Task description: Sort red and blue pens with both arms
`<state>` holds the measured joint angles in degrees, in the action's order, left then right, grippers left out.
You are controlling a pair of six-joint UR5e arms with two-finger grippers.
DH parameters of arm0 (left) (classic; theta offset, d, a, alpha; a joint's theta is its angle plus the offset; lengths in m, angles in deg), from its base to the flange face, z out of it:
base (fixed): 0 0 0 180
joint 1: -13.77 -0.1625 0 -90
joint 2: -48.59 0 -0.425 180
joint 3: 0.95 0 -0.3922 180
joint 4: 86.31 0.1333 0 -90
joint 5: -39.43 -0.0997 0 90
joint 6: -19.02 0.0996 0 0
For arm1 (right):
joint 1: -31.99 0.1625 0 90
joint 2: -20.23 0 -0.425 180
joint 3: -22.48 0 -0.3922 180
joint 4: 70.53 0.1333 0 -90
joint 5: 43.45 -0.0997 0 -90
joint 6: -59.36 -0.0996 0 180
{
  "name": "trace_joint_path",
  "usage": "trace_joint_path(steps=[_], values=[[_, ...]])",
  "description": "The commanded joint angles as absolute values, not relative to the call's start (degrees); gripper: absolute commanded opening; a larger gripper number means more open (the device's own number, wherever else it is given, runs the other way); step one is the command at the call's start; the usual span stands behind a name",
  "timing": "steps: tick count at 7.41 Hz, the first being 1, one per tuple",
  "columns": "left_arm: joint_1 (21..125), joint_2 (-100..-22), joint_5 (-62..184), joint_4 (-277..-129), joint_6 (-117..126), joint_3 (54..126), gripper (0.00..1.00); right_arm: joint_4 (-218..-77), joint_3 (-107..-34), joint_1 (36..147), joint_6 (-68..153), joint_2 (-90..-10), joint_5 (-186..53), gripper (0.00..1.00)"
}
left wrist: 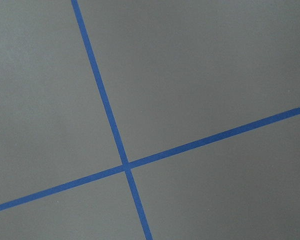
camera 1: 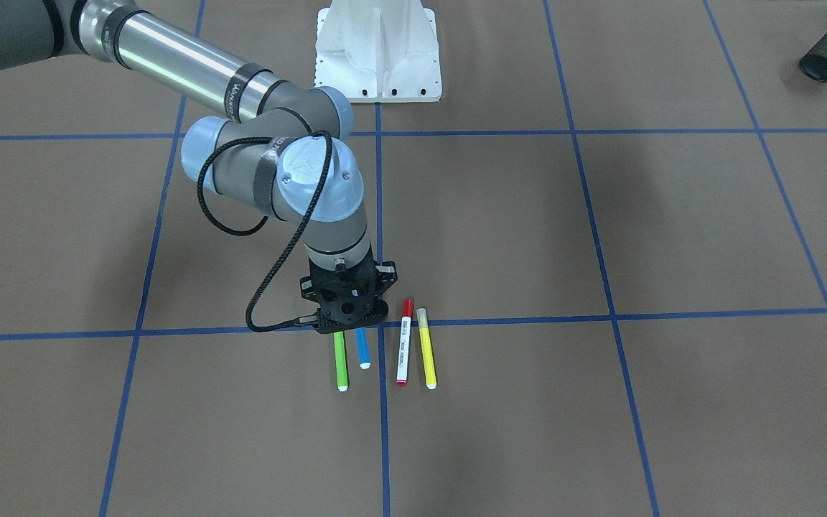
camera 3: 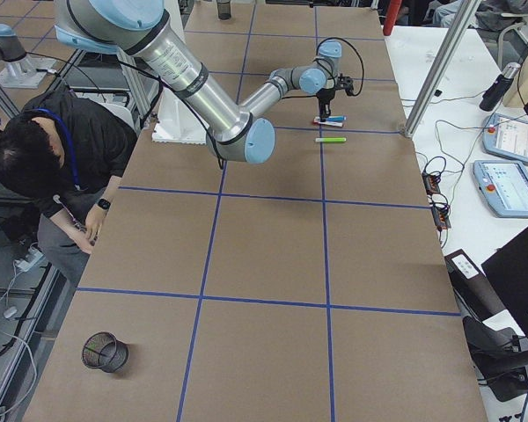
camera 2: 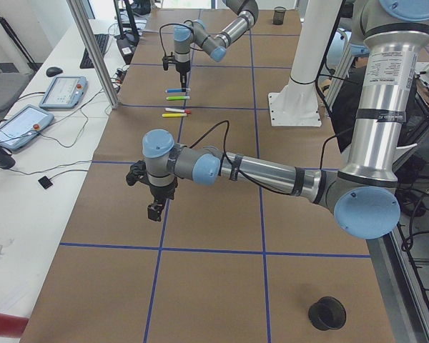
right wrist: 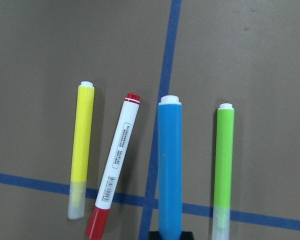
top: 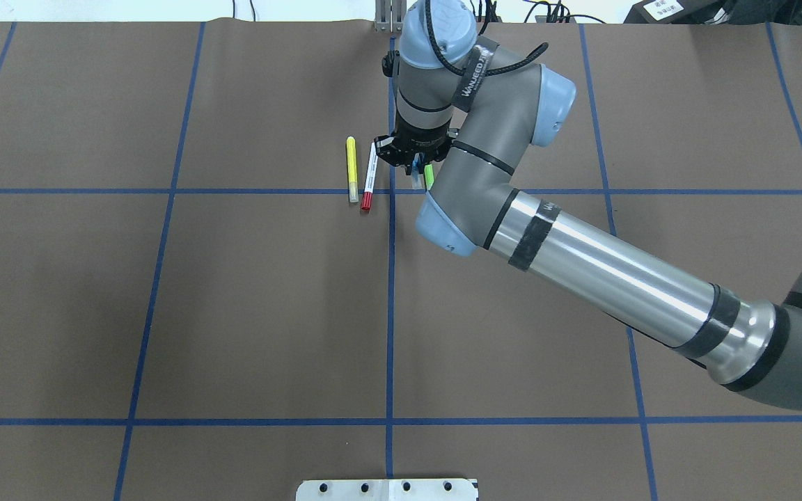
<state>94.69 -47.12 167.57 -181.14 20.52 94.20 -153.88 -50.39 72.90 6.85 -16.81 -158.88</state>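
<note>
At right pincer (camera 1: pixel 352 324), blue pen (camera 1: pixel 362 350) gripped, cap toward robot

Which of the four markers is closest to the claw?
The blue marker: its end runs into the right gripper; the green marker, red-capped marker and yellow marker lie alongside.

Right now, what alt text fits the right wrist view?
Four markers side by side against a brown table with blue tape lines: yellow marker, red pen, blue pen, green marker. The blue pen's lower end meets the gripper.
</note>
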Motion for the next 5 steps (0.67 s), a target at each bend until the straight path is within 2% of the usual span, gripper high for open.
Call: trace_joint_path(steps=[1,3,5], values=[[94.72,-47.12,167.66,-181.14,20.52,94.41,1.00,-155.34,-62.36,74.70,7.50,-25.95,-161.47,0.00],[94.72,-46.34,169.57,-181.31,20.52,94.76,1.00,-158.49,-73.18,77.50,13.71,-35.36,-164.02,0.00],[94.81,-45.72,170.91,-181.32,20.43,95.64,1.00,-160.36,-75.60,81.63,19.08,-40.30,-164.21,0.00]])
